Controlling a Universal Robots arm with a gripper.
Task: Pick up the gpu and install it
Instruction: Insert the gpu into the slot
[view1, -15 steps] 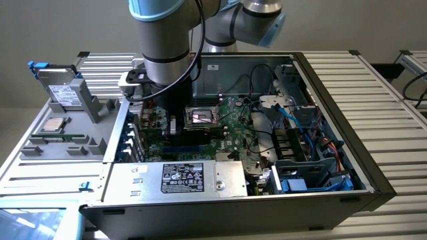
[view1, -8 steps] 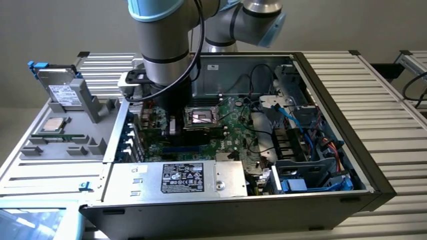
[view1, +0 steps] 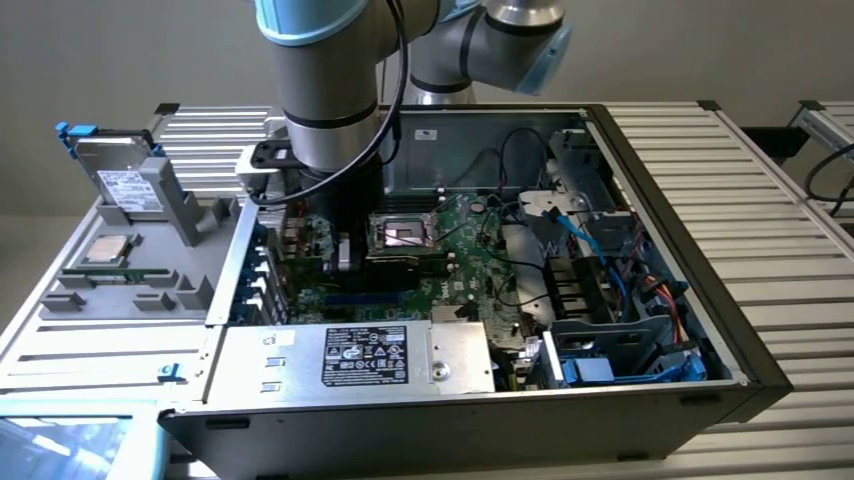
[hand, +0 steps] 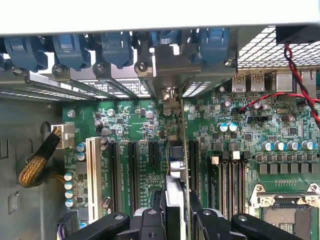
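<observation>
pale ribbed metal desk (view1: 787, 200) carries an open black computer case (view1: 467, 435) with its green motherboard (view1: 461, 245) bared; on the exterior view's left, just beside the case, a grey moulded tray (view1: 147, 290) holds a silver box-shaped drive with a white label (view1: 127, 185) and a small square silver processor chip (view1: 107, 250); the grey robot arm (view1: 327, 90) reaches straight down into the case, over the left part of the board.

from the wrist, the gripper (hand: 175, 222) has its black fingers (hand: 150, 222) clamped on the gpu (hand: 173, 167), a thin green circuit-board card seen edge-on; the card stands upright among the long black expansion slots (hand: 132, 170), running parallel to them; its silver end bracket (hand: 170, 97) reaches the case's rear wall, just under the row of blue latches (hand: 117, 47).

judging from this, the pick-up is done and the card has been brought to its slot, so the work is well into the install; whether the lower edge is pressed fully home cannot be told, and the grip is not yet let go.
</observation>
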